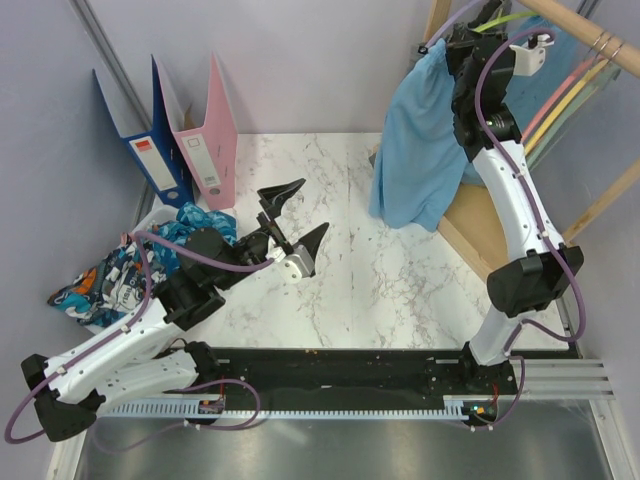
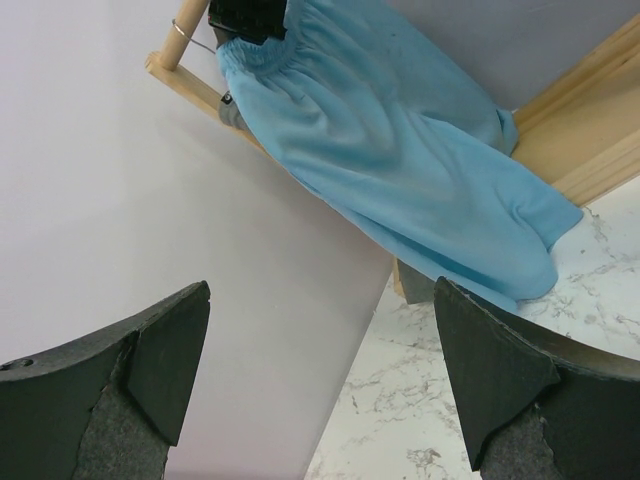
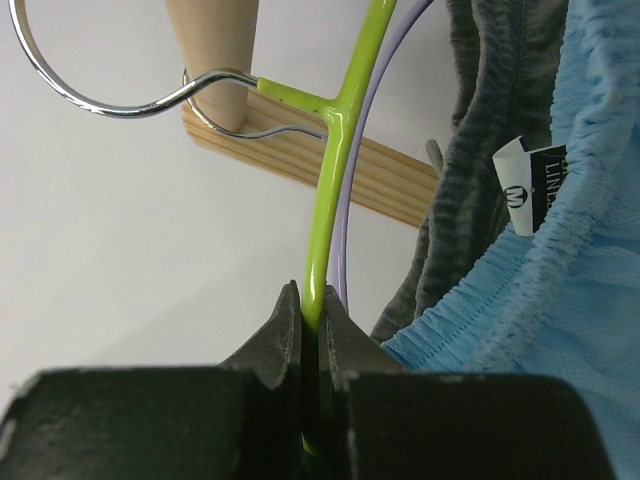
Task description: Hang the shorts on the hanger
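Observation:
The light blue shorts [image 1: 415, 150] hang from the top right of the wooden rack, reaching down to the table; they also show in the left wrist view [image 2: 400, 150] and the right wrist view [image 3: 560, 330]. My right gripper [image 3: 312, 310] is shut on the lime green hanger [image 3: 335, 170], whose metal hook [image 3: 100, 95] is over the wooden rail [image 3: 215, 60]. In the top view the right gripper [image 1: 470, 45] is raised at the rail, beside the shorts' waistband. My left gripper [image 1: 293, 220] is open and empty above the table's left middle.
A wooden rack [image 1: 590, 40] stands at the right with pink and orange-yellow hangers [image 1: 570, 95]. A grey garment [image 3: 470, 160] hangs beside the shorts. Patterned clothes [image 1: 120, 270] lie at the left. Blue and pink binders [image 1: 185, 140] stand at the back left.

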`<state>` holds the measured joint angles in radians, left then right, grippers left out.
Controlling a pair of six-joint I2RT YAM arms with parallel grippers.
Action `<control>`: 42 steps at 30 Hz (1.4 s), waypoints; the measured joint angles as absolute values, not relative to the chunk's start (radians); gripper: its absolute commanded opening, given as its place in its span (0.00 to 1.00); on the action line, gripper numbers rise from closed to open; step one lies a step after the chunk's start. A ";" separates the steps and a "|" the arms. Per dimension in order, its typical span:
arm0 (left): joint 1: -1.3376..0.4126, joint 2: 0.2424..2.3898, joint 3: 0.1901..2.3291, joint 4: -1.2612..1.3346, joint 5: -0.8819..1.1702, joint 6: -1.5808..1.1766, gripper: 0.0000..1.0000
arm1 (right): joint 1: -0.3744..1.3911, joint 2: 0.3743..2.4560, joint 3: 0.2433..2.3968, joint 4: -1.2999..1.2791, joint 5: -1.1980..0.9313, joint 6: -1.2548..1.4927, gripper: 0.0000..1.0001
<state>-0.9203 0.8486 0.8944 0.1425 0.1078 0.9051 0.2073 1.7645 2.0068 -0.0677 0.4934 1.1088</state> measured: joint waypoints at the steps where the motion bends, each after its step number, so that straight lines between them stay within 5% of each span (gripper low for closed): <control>1: -0.920 0.849 0.894 0.142 0.107 0.905 0.99 | 0.207 1.774 2.016 -0.068 0.492 1.113 0.00; 10: -0.914 0.848 0.892 0.128 0.107 0.905 0.99 | 0.188 1.855 2.085 -0.068 0.484 1.150 0.05; 11: -0.911 0.848 0.892 0.126 0.107 0.905 0.99 | 0.186 1.862 2.085 -0.068 0.483 1.151 0.12; 17: -0.891 0.848 0.892 0.125 0.107 0.901 0.99 | 0.177 1.871 2.084 -0.036 0.458 1.150 0.97; 42: -0.719 0.845 0.849 0.117 0.106 0.720 0.99 | 0.265 1.394 1.649 -0.023 0.285 0.833 0.98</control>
<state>-0.7193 0.8448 0.8486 0.1169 0.1059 0.7204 0.2649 1.3941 1.6493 -0.0227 0.2848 0.8326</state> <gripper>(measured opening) 0.991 0.982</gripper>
